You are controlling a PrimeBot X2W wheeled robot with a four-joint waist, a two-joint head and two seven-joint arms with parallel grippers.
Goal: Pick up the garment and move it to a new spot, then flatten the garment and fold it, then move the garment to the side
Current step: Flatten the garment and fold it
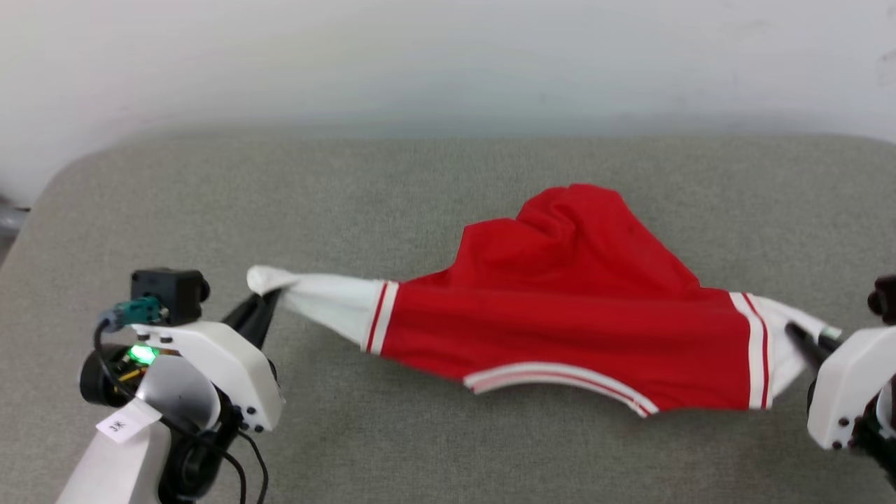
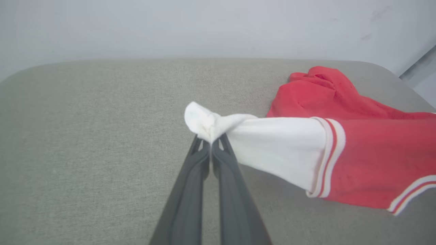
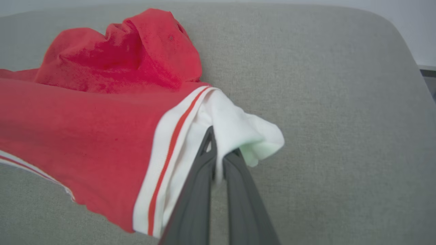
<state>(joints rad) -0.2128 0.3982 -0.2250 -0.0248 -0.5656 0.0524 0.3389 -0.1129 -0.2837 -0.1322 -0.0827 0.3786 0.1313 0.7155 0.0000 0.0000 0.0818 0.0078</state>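
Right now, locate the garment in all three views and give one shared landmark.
Head view: garment stretched across the middle, between the left gripper and the right gripper.
Left wrist view: right half, white sleeve at the fingertips.
Right wrist view: left half, white sleeve at the fingertips.
Shared landmark: the bunched red hump on its far side.

Grey fabric-covered surface [image 1: 210,210], rounded corners, red garment [image 1: 574,308] w/ white sleeves partly resting on it

red garment [image 1: 567,308], white sleeves, striped trim, grey surface [image 1: 420,203]
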